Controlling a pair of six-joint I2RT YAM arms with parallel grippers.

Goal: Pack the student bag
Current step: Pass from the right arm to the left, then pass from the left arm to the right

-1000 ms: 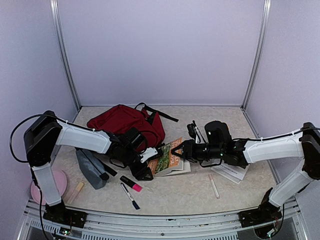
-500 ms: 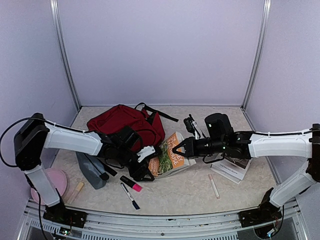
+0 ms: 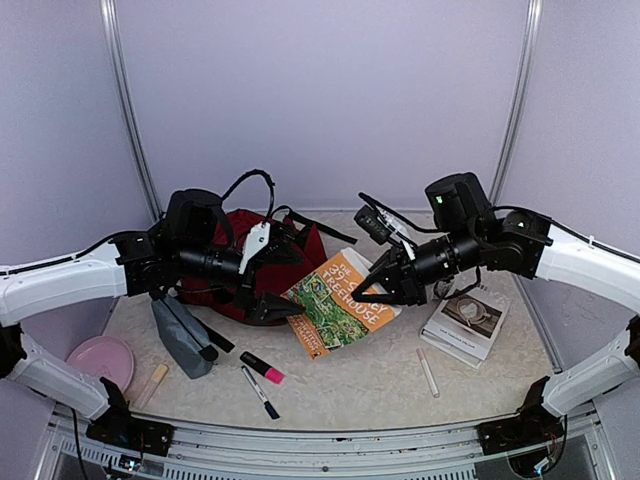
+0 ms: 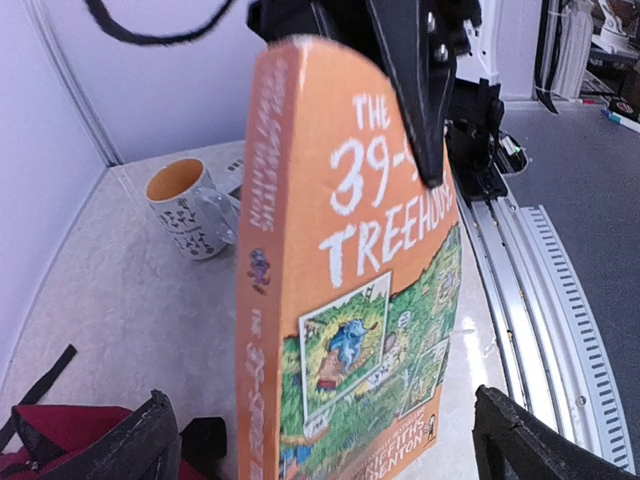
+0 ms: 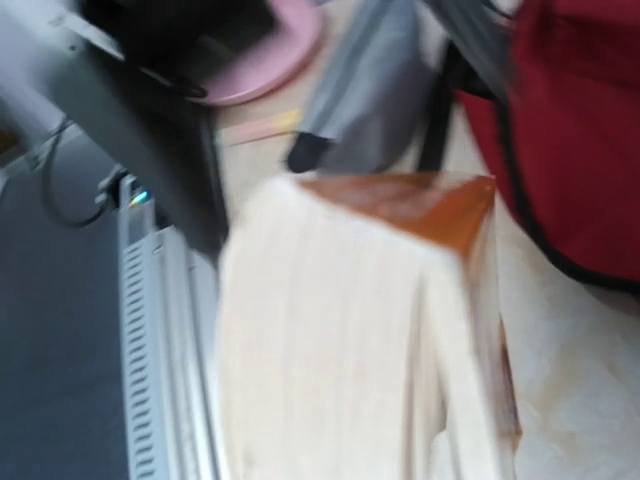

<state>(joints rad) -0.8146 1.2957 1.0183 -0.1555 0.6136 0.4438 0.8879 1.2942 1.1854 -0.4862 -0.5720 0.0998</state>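
The dark red student bag lies at the back left, partly hidden behind my left arm; it also shows in the left wrist view and the right wrist view. An orange book hangs tilted in the air in front of it. My right gripper is shut on the book's right edge. Its finger crosses the cover in the left wrist view. My left gripper is wide open at the book's left edge, its fingers either side of the book.
A grey pencil pouch, a pink plate, a pink highlighter and a pen lie front left. A second book and a pale stick lie front right. A mug stands on the table.
Both arms have risen. My right gripper has lifted the orange book off the table and tipped it up. My left gripper has come up level with the book's left edge.
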